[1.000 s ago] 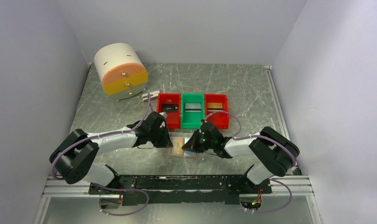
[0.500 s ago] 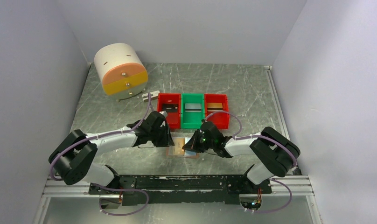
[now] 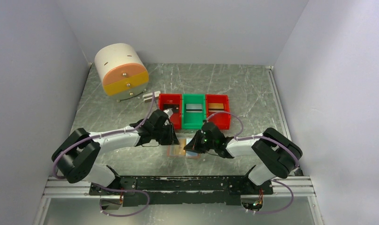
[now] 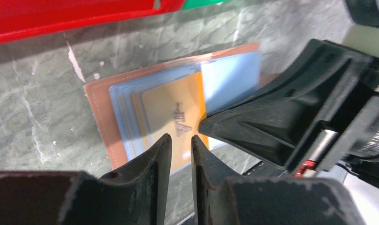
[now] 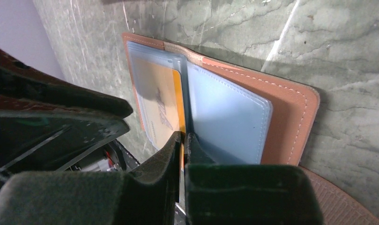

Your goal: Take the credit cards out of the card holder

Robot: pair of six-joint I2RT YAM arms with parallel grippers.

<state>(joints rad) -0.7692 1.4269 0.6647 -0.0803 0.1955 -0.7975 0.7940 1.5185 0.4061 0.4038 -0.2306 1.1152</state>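
The tan card holder [image 3: 177,151] [image 4: 99,117] [image 5: 284,117] lies open on the table in front of the bins, pale blue pockets up. A yellow-orange credit card [image 4: 171,105] [image 5: 160,101] sits partly out of a pocket. My right gripper [image 3: 189,148] [image 5: 183,136] is shut, with the card's orange edge showing between its fingers. My left gripper [image 3: 172,138] [image 4: 181,139] hovers over the card's near edge, jaws a narrow gap apart, holding nothing. Other cards lie in the bins: black [image 3: 169,108], grey-white [image 3: 193,108], gold-brown [image 3: 216,106].
Three bins stand in a row just behind the card holder: red [image 3: 163,123], green [image 3: 192,124], red [image 3: 224,123]. A round white and orange drawer unit [image 3: 121,70] and a small grey-white block [image 3: 150,97] are at the back left. Walls close in both sides.
The left gripper has shifted slightly toward the bins and its jaws have parted a little. The right gripper stays pinched at the card holder.
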